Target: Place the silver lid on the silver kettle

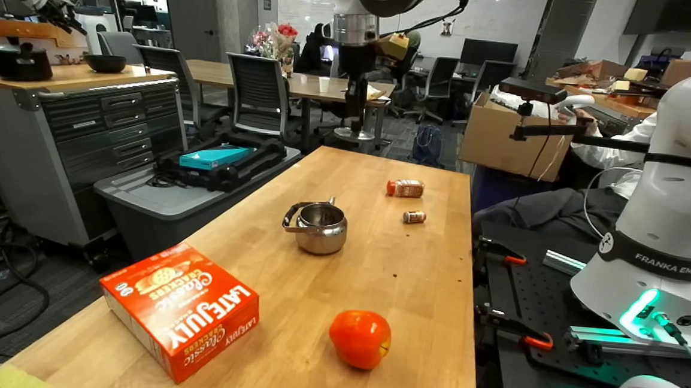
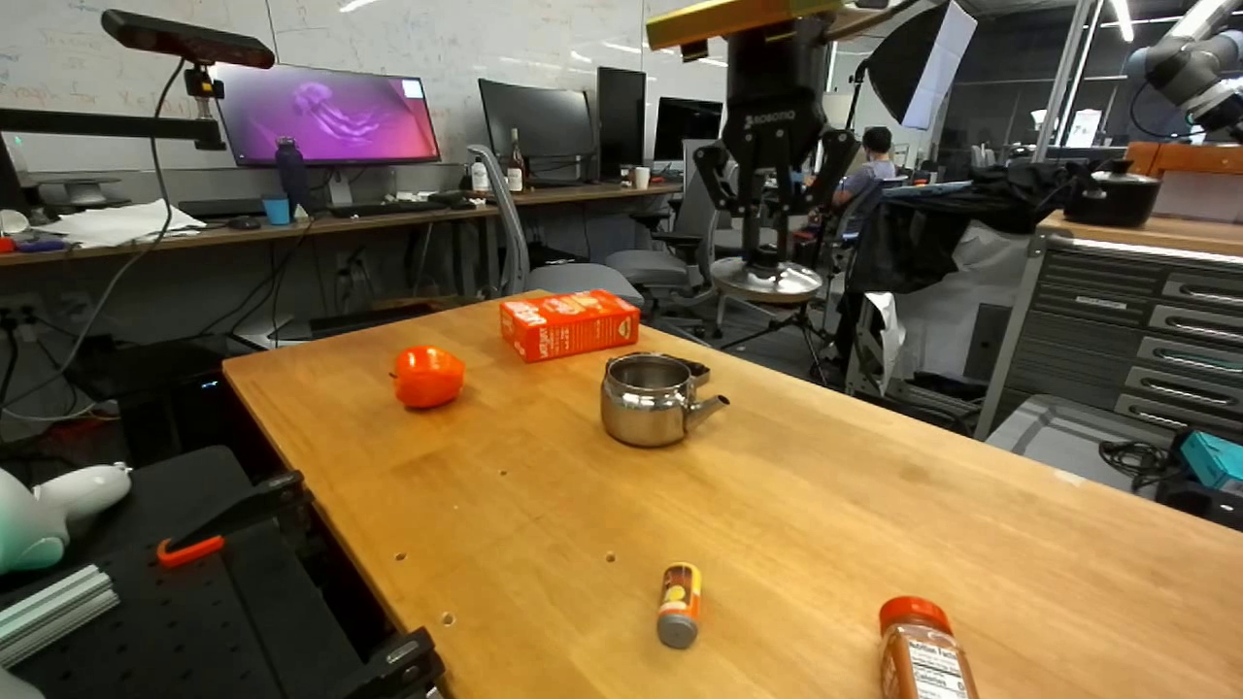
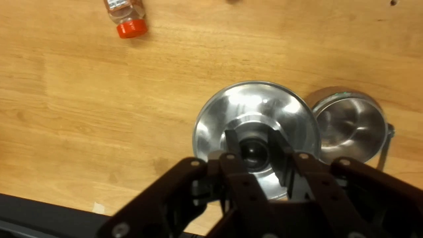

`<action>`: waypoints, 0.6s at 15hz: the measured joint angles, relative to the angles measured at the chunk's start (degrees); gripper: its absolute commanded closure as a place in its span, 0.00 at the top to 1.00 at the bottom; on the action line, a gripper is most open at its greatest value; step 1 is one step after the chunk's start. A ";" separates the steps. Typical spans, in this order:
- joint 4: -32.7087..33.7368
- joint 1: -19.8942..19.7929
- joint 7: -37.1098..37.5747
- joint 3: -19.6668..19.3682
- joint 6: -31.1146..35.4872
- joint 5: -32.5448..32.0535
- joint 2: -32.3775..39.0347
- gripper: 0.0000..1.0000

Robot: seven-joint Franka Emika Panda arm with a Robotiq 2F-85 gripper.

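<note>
The silver lid (image 1: 345, 135) is shiny, round and has a dark knob. It hangs level in the air below my gripper (image 1: 356, 121); the lid (image 2: 767, 283) and gripper (image 2: 767, 250) show likewise in an exterior view. In the wrist view the gripper's fingers (image 3: 253, 135) stand on both sides of the lid's (image 3: 254, 96) knob. The silver kettle (image 1: 322, 236) stands upright and uncovered on the table, its handle folded down to one side. Its spout shows beside the kettle (image 2: 646, 408) in an exterior view. In the wrist view the lid partly covers the kettle's (image 3: 355, 129) left edge.
A red cracker box (image 1: 179, 307) and an orange-red pepper (image 1: 360, 339) lie on the wooden table (image 1: 423, 295) near the kettle. A spice bottle (image 1: 407, 189) and a small can (image 1: 414, 217) lie on its other side. A grey bin (image 1: 153, 200) stands beside the table.
</note>
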 measured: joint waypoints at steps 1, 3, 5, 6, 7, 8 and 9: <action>-2.26 0.84 0.53 0.77 -0.13 0.01 -2.12 0.28; -5.47 1.75 1.12 1.49 -0.39 0.01 -5.79 0.28; -6.95 1.79 1.12 1.53 -0.43 0.01 -7.62 0.28; -7.22 1.70 1.12 1.44 -0.43 0.01 -7.88 0.28; -7.32 1.65 1.11 1.41 -0.44 0.01 -7.90 0.28; -7.40 1.66 1.12 1.41 -0.43 0.01 -7.90 0.28; -7.44 1.66 1.12 1.41 -0.43 0.01 -7.90 0.28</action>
